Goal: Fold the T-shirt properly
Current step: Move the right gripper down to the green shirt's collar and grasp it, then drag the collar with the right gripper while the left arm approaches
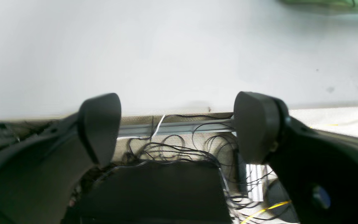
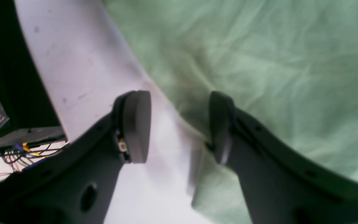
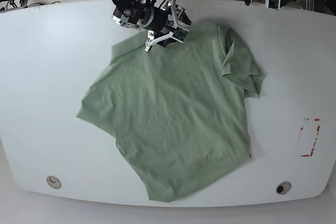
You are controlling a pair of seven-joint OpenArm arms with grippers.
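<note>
We're at the spreading-and-squaring stage, I'd say, with the proper folds still to be made. On the base view's left, the right gripper (image 2: 179,124) is over the shirt's edge by the arms' side of the tabletop (image 3: 37,72), its fingers wide apart with no cloth visibly pinched. Over to the right, the left gripper (image 1: 177,124) is spread wide too, empty, out at that same edge and well apart from the fabric. Next move, as I judge it: get a clean bite on the border, then straighten the bunched part before folding; a shallow grab could slip or drag in fresh creases.

And the T-shirt (image 3: 173,108) itself! It's lying askew across the middle, from near the arms' edge almost to the camera-side edge, between the two corner holes. Pale green, a pointed flap reaching out at left, a broad, lightly rippled body, then a doubled-over, crumpled flap at right. The collar? Can't pick it out.
</note>
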